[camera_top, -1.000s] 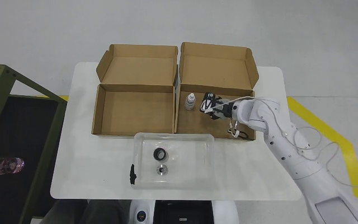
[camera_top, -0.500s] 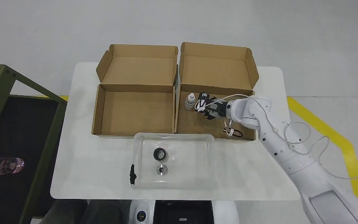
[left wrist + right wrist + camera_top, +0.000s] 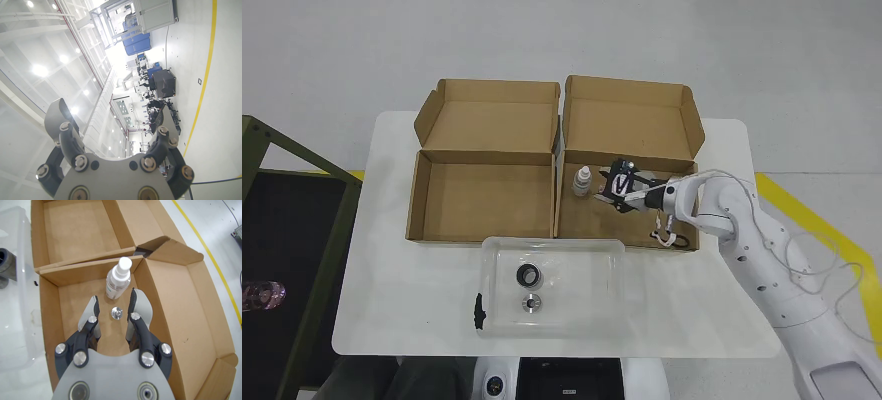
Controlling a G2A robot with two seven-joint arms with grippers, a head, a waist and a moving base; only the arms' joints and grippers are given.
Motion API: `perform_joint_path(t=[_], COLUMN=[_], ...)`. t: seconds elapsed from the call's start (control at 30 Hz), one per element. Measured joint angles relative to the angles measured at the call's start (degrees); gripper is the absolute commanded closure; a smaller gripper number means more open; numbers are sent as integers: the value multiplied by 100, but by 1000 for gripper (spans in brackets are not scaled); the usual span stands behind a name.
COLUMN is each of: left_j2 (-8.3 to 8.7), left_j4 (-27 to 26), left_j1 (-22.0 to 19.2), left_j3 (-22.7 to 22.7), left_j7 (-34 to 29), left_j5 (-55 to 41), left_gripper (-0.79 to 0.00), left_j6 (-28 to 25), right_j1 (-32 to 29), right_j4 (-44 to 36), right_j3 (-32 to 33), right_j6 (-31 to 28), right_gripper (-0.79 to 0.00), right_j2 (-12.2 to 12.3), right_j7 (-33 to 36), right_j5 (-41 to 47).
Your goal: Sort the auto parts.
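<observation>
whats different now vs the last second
The right gripper, inside the right box, slid toward the spray bottle, then drew back from it. It now hangs open over a small silver part lying on the box floor; whether it let that go is too small to tell. The bottle, left box, clear tray, dark ring and grey round part stayed put.

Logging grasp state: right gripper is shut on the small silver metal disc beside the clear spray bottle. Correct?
No: the right gripper is open, over the small silver metal disc beside the clear spray bottle, per the right wrist view.
</observation>
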Motion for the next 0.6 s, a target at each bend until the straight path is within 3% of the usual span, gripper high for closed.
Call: perform_joint_path(t=[0.3, 0.6], left_j2=[0, 0], left_j4=[0, 0], left_j1=[0, 0], left_j3=[0, 0], left_j7=[0, 0], left_j5=[0, 0], left_gripper=[-785, -785], left_j6=[0, 0], right_j1=[-663, -956], right_j4=[-1075, -1878], right_j3=[143, -357], right_j6=[-194, -111], right_gripper=[-283, -302], right_j2=[100, 50], right_j7=[-53, -143], right_j5=[92, -251])
